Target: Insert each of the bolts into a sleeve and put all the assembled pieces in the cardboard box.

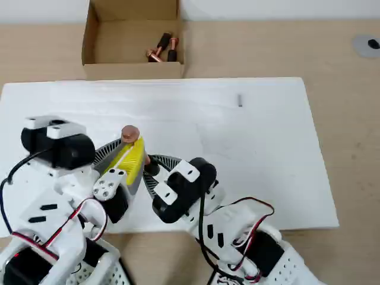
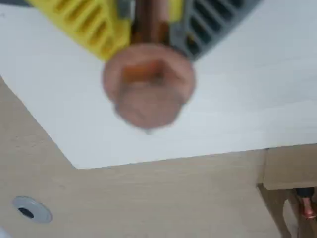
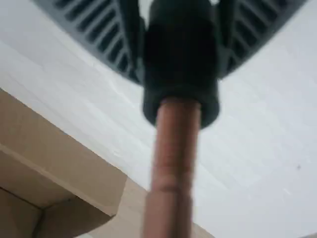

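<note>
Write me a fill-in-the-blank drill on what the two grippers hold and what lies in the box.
1. The left gripper is shut on a bolt coloured ____.
2. The right gripper is shut on a ____ sleeve.
3. Of the left gripper's fingers, one is grey, one ____.
4. The finished pieces lie ____ the cardboard box.

Missing words: copper; black; yellow; inside.

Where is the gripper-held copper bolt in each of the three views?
High view: bolt, head at the yellow finger's tip, left of centre.
Left wrist view: its head, just past the fingers, facing the camera.
Right wrist view: copper shank leaving the black sleeve, probably this bolt.
Shared landmark: the white mat.
</note>
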Controlling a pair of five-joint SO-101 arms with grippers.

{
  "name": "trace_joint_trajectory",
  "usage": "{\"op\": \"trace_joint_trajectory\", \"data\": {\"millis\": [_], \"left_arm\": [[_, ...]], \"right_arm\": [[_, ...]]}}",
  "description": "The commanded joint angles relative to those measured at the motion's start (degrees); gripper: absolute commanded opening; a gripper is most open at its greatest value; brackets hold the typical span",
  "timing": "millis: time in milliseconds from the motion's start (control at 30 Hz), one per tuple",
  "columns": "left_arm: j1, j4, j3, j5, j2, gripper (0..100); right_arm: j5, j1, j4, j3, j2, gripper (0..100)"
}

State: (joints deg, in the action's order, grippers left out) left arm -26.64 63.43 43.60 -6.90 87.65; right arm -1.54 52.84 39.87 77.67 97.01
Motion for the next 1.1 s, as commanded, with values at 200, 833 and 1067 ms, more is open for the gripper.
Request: {"op": "trace_joint_trajectory", "data": {"millis": [200,833,1067], "left_arm": [[0.4,3.2,-0.5,-0.2,3.5,1],[-4.5,3.6,-0.5,-0.4,3.2,9],[-4.6,8.0,-1.8,-4.7,3.1,15]], "right_arm": [[-0.4,-0.7,-1.2,-0.7,0.9,0.9],[-0.1,-0.7,-1.2,-0.5,0.9,0.9],[-0.1,-0.8,1.8,-0.7,0.9,0.9]]}}
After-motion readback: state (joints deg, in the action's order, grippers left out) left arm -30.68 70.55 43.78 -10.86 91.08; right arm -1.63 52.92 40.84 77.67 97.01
